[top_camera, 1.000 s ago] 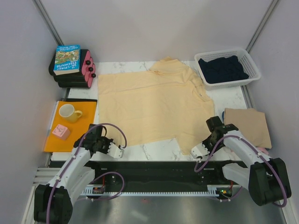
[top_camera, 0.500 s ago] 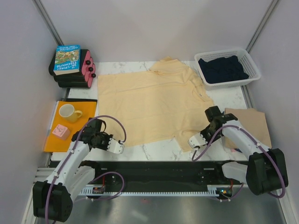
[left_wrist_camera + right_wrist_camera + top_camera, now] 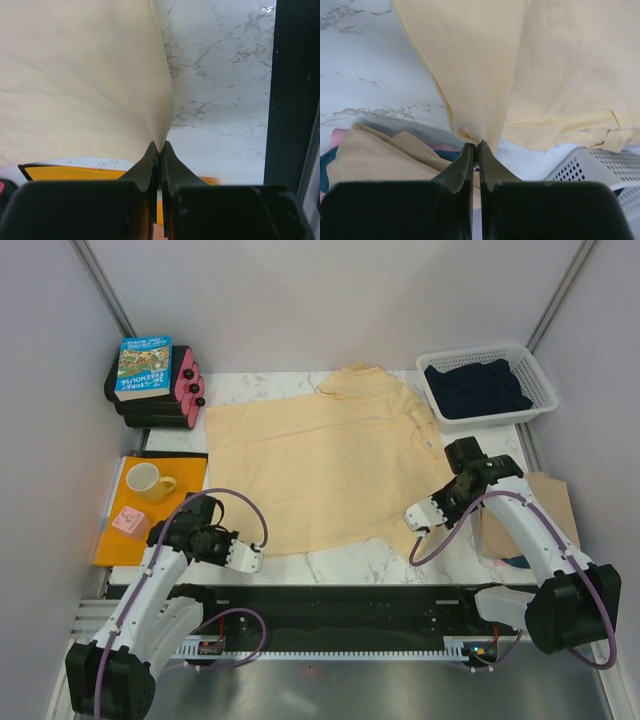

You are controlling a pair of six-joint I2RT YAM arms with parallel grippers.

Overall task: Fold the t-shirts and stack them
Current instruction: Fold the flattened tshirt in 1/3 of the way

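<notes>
Fold, large pale yellow cloth t-shirt (image 3: 330, 465): left fingers (image 3: 148, 165), right fingers (image 3: 465, 165) pinched shut on near edge; best lifted evenly, kept taut.

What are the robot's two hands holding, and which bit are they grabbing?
Both hold the pale yellow t-shirt. The left gripper pinches its near left corner; the right gripper pinches its near right corner.
</notes>
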